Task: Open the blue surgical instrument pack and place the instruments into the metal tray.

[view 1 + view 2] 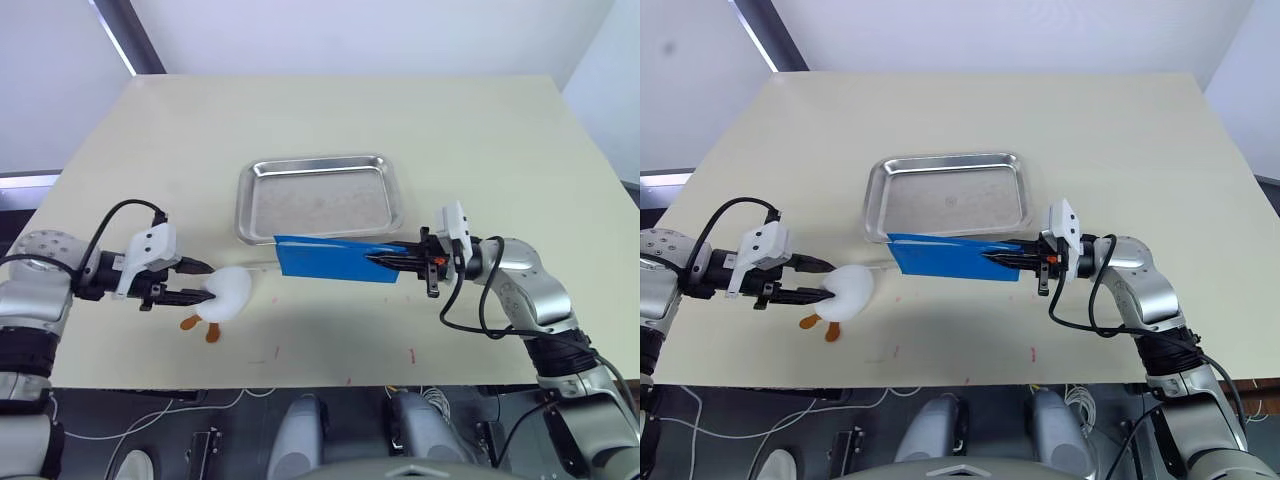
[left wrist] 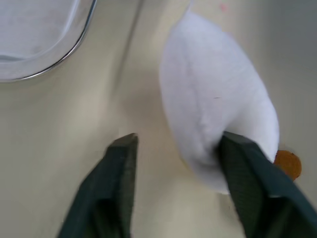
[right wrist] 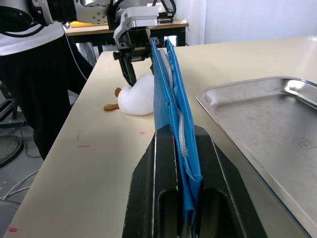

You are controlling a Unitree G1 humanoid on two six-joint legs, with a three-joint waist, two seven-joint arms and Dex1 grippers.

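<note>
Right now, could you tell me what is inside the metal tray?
The metal tray holds no instruments; its bare floor shows. The blue surgical instrument pack, clamped in the right gripper, covers part of the tray's near rim.
</note>
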